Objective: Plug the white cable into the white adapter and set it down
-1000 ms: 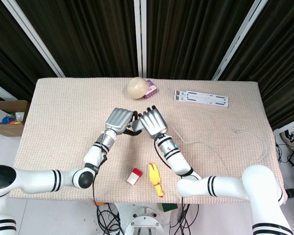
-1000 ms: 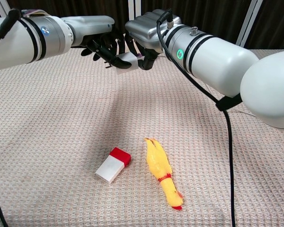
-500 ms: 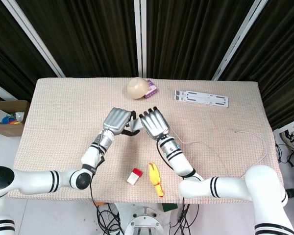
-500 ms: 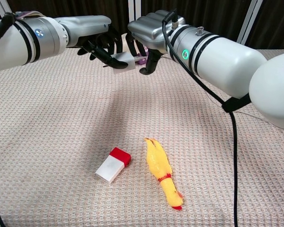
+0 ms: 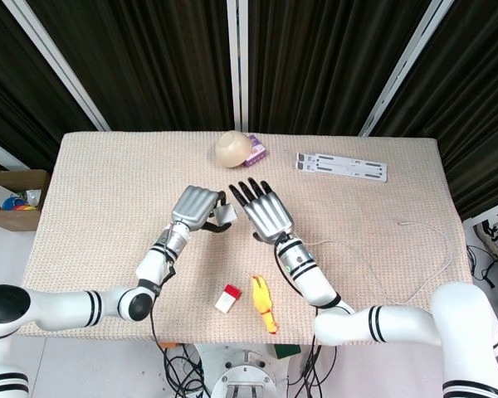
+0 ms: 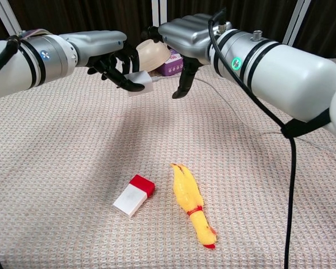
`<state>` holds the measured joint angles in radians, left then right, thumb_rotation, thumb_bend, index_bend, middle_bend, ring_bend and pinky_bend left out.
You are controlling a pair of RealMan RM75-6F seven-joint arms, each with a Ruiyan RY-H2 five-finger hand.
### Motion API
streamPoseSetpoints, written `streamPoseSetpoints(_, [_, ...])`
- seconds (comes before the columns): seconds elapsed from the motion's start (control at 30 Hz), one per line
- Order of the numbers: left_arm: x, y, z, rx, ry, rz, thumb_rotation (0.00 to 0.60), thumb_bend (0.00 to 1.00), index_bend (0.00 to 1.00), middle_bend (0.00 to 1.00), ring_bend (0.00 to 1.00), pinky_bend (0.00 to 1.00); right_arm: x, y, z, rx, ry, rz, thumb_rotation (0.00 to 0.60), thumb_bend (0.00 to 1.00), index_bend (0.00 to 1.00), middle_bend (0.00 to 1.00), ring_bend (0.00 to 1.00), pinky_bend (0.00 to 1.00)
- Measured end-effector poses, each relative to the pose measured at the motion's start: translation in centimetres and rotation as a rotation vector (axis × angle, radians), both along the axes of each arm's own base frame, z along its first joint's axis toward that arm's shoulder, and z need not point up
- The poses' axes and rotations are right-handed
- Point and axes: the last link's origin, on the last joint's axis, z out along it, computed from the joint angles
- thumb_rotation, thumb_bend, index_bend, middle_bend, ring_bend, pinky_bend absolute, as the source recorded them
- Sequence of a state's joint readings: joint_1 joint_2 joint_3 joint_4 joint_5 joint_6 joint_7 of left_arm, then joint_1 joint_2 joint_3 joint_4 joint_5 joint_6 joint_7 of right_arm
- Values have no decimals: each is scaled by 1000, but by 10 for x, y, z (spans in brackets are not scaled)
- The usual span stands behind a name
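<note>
My left hand (image 5: 195, 207) (image 6: 113, 56) grips the white adapter (image 5: 225, 215) (image 6: 140, 84) above the middle of the table. A thin white cable (image 5: 353, 246) (image 6: 224, 103) leads off the adapter's right side, across the cloth, to a loop at the table's right edge. Just to the right of the adapter hovers my right hand (image 5: 266, 211) (image 6: 187, 36), its fingers spread and holding nothing. It does not touch the adapter or the cable.
A red-and-white block (image 5: 227, 298) (image 6: 133, 195) and a yellow rubber chicken (image 5: 264, 305) (image 6: 191, 204) lie near the front edge. At the back stand a beige round object (image 5: 232, 148), a purple box (image 5: 256, 153) and a white bracket (image 5: 341, 167).
My right hand has let go at the adapter and spread its fingers. The left hand still grips the adapter and has sunk a little.
</note>
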<state>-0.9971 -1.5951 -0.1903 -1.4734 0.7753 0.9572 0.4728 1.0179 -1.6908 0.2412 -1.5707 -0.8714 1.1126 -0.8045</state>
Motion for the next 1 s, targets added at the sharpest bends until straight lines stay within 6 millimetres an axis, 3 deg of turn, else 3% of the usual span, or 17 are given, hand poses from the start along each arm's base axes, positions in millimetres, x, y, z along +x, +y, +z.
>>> streamPoseSetpoints(0.13, [-11, 3, -11, 2, 28, 1, 482, 294, 568, 522, 646, 775, -12, 6, 18, -12, -42, -7, 600, 77, 0, 81, 14, 164])
streamPoseSetpoints(0.27, [-23, 5, -24, 5, 72, -8, 509, 288, 483, 435, 506, 724, -30, 11, 43, -41, -86, -36, 600, 78, 0, 100, 14, 164])
streamPoseSetpoints(0.43, [-37, 2, -37, -3, 144, -48, 521, 264, 309, 281, 330, 534, -65, 17, 84, -116, -130, -98, 600, 78, 0, 114, 14, 164])
streamPoseSetpoints(0.6, [-44, 0, -27, 10, 140, -38, 519, 257, 282, 255, 290, 464, -104, 29, 123, -197, -170, -177, 600, 79, 0, 131, 14, 164])
streamPoseSetpoints(0.7, [-50, -3, -11, 39, 113, -23, 522, 257, 282, 255, 290, 440, -127, 37, 140, -224, -193, -225, 600, 87, 0, 138, 14, 172])
streamPoseSetpoints(0.8, [-65, -5, 19, 105, 111, -12, 525, 254, 282, 259, 290, 424, -152, 44, 157, -240, -197, -271, 600, 128, 0, 143, 17, 188])
streamPoseSetpoints(1.0, [-122, -22, 102, 302, 167, 44, 539, 245, 283, 265, 274, 331, -196, 57, 186, -261, -204, -309, 600, 191, 19, 157, 18, 174])
